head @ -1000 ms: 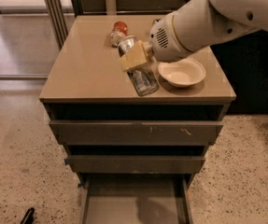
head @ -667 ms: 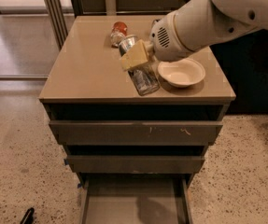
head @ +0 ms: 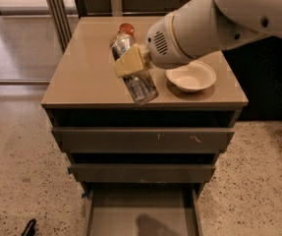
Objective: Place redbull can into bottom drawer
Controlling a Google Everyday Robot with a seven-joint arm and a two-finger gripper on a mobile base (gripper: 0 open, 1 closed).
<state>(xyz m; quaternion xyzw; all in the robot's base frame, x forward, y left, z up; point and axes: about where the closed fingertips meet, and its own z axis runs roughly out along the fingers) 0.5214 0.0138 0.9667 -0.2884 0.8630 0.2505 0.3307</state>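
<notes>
Your gripper (head: pixel 129 60) jaws look clamped on redbull can (head: pixel 140 85) mid-body, far jaw hidden; contact w/ tabletop (head: pixel 81 77) unclear. Can's long axis runs back-left to front-right. Bottom drawer (head: pixel 140 211) open, front cut off.

This looks like an office or break area: speckled polished stone floor (head: pixel 17 146), a metal-framed glass partition (head: pixel 57 9) at far left, a grey-brown three-drawer cabinet (head: pixel 143 139) bearing a white bowl (head: pixel 191 76). The gripper (head: pixel 129 61) hangs over the cabinet's top.
</notes>
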